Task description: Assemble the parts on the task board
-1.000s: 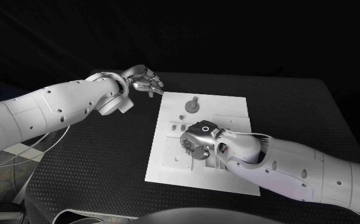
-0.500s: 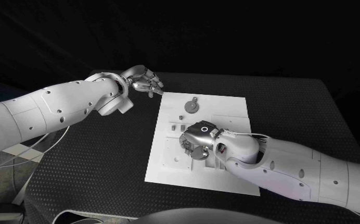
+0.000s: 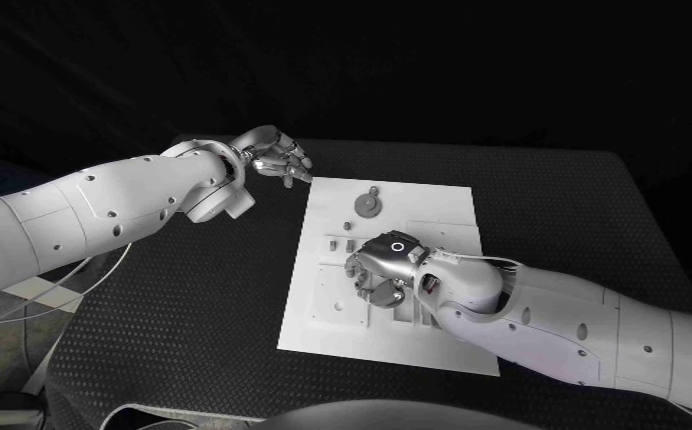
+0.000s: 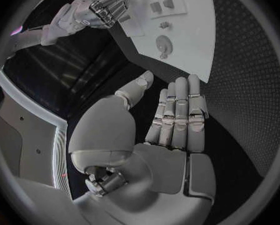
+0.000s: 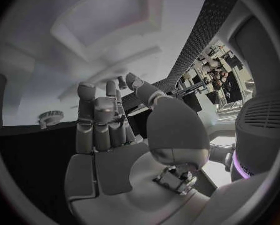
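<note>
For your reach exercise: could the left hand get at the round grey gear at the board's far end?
Probably yes: the left hand hovers open beside the task board, and nothing lies between it and the gear.

I see a white task board (image 3: 433, 212) on a black dimpled table (image 3: 188, 290). Its parts (image 3: 369, 205) look grey, and my hands (image 3: 387, 267) are silver

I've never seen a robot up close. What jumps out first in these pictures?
A white task board lies in the middle of the black table, with small grey parts on it, such as a round gear near its far end. The right hand is bent down over the board's middle, fingers above the parts there. The left hand hovers empty off the board's far left corner.
</note>
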Controlling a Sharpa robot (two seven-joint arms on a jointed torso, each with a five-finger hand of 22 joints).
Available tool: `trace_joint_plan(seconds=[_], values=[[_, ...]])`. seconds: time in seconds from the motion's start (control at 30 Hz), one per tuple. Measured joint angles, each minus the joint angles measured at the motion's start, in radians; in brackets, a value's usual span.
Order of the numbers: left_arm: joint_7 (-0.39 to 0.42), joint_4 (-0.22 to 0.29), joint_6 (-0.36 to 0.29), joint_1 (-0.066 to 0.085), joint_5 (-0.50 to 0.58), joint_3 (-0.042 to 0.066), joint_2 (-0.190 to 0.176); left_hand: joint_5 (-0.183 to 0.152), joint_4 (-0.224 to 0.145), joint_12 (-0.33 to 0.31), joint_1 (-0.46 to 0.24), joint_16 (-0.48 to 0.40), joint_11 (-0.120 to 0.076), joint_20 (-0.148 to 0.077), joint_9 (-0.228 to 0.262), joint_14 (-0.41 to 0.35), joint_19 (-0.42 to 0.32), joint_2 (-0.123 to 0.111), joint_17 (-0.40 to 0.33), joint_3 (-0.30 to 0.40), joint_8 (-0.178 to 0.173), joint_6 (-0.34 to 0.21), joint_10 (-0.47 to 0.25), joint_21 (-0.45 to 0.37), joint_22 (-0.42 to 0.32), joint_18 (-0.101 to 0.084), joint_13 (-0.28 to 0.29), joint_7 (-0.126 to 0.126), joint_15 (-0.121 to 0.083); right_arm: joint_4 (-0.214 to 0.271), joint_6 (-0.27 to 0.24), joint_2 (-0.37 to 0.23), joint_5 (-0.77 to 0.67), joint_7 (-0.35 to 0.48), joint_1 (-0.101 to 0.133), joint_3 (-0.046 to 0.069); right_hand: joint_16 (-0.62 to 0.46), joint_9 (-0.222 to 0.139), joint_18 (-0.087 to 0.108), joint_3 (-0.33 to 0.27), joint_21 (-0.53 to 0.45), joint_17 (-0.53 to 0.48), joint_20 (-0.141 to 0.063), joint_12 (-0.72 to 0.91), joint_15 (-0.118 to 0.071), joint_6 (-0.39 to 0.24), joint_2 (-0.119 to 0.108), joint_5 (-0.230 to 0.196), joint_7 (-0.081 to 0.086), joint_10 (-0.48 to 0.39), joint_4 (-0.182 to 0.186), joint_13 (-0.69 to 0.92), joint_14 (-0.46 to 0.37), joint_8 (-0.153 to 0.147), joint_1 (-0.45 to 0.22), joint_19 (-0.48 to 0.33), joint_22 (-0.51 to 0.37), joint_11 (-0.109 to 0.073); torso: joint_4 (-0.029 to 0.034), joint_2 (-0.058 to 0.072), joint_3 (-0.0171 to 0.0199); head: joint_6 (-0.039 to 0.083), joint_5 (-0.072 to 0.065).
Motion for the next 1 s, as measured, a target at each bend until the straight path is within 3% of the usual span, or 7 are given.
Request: trace_joint_plan(seconds=[0.37, 0.43, 0.67, 0.7, 0.8, 0.97, 1.0], values=[[0.000, -0.001, 0.000, 0.000, 0.000, 0.000, -0.004, 0.000, 0.000, 0.000, 0.000, 0.000, 0.000, 0.000, 0.000, 0.000, 0.000, 0.000, 0.000, 0.000, 0.000, 0.000, 0.000, 0.000, -0.001, -0.001, 0.001, 0.000, 0.000, 0.065, -0.016, -0.059, 0.005, -0.002, 0.001, -0.002, 0.004, -0.003, -0.005, 0.007, -0.004, -0.004, -0.002, -0.006, 0.003, -0.012, -0.022, 0.000, 0.005, -0.007, 0.016, -0.001, 0.002, 0.000, -0.003, 0.002, 0.000, 0.004, -0.0001, 0.000, 0.0005, 0.004, -0.004], [-0.001, -0.001, 0.000, 0.000, 0.000, 0.000, -0.006, 0.000, 0.000, 0.000, 0.000, 0.000, 0.000, 0.000, 0.000, 0.000, 0.000, 0.000, 0.000, 0.000, 0.000, 0.000, 0.000, 0.000, -0.001, -0.001, 0.001, 0.000, 0.000, 0.082, -0.019, -0.073, 0.005, -0.002, 0.010, 0.005, 0.008, -0.003, -0.005, 0.010, -0.004, -0.004, -0.002, -0.004, 0.003, -0.015, -0.022, 0.000, 0.005, -0.007, 0.019, 0.000, 0.002, 0.000, -0.003, 0.002, 0.000, 0.004, -0.0011, 0.000, 0.0007, 0.005, -0.004], [-0.001, -0.001, 0.000, 0.000, 0.001, 0.000, -0.007, 0.000, 0.000, 0.000, 0.000, 0.000, 0.000, 0.000, 0.000, 0.000, 0.000, 0.000, -0.001, 0.000, 0.000, 0.000, 0.000, 0.000, -0.001, -0.003, 0.001, 0.000, 0.000, 0.152, -0.029, -0.157, 0.021, -0.004, 0.057, 0.074, 0.008, -0.003, -0.005, 0.013, -0.004, -0.005, -0.002, -0.001, 0.003, -0.018, -0.022, 0.000, 0.005, -0.007, 0.021, 0.001, 0.001, 0.000, -0.003, 0.002, 0.000, 0.004, -0.0027, 0.000, 0.0018, 0.013, -0.011], [0.000, -0.001, 0.000, 0.000, 0.002, 0.000, -0.007, 0.000, 0.000, 0.000, 0.000, 0.000, 0.000, 0.000, 0.000, 0.000, 0.000, 0.000, -0.001, 0.000, 0.000, 0.000, 0.000, 0.000, -0.001, -0.003, 0.001, 0.000, 0.000, 0.160, -0.029, -0.175, 0.040, -0.004, 0.061, 0.098, 0.008, -0.003, -0.005, 0.013, -0.004, -0.005, -0.002, -0.001, 0.003, -0.018, -0.024, 0.000, 0.005, -0.007, 0.021, 0.001, 0.001, 0.000, -0.001, 0.002, 0.000, 0.004, -0.0028, 0.000, 0.0018, 0.015, -0.013], [0.000, 0.000, 0.000, 0.000, 0.014, 0.000, -0.008, 0.000, 0.000, 0.000, 0.000, 0.000, 0.000, 0.000, 0.000, 0.000, 0.000, 0.000, -0.001, 0.000, 0.000, 0.000, 0.000, 0.000, -0.001, -0.006, 0.001, 0.000, 0.000, 0.170, -0.027, -0.214, 0.092, -0.005, 0.074, 0.145, 0.015, -0.005, -0.005, 0.009, -0.004, -0.005, -0.002, -0.001, 0.003, -0.019, -0.026, 0.000, 0.006, -0.007, 0.025, 0.002, 0.001, 0.000, 0.001, 0.002, 0.000, 0.003, -0.0028, 0.000, 0.0018, 0.019, -0.019], [0.000, -0.005, -0.001, 0.000, 0.033, 0.000, -0.011, 0.000, 0.000, 0.000, 0.000, 0.000, 0.000, 0.000, 0.000, 0.000, 0.000, 0.000, -0.001, 0.000, 0.000, 0.000, 0.000, 0.000, -0.001, -0.007, 0.001, 0.000, 0.000, 0.153, -0.003, -0.259, 0.160, -0.003, 0.122, 0.150, 0.020, -0.010, -0.005, 0.007, -0.004, -0.006, -0.002, -0.001, 0.010, -0.024, -0.042, 0.000, 0.010, -0.018, 0.036, 0.001, -0.002, -0.002, -0.005, 0.003, 0.000, 0.006, -0.0034, 0.000, 0.0019, 0.027, -0.029], [0.000, -0.005, -0.001, 0.000, 0.035, 0.000, -0.010, 0.000, 0.000, 0.000, 0.000, 0.000, 0.000, 0.000, 0.000, 0.000, 0.000, 0.000, -0.001, 0.000, 0.000, 0.000, 0.000, 0.000, -0.001, -0.007, 0.001, 0.000, 0.000, 0.149, 0.004, -0.264, 0.168, -0.001, 0.125, 0.150, 0.020, -0.011, -0.020, 0.007, -0.004, -0.007, -0.004, -0.001, 0.014, -0.028, -0.047, 0.000, 0.014, -0.027, 0.041, 0.000, -0.001, -0.006, -0.010, 0.004, 0.000, 0.012, -0.0035, 0.000, 0.0020, 0.028, -0.030]])
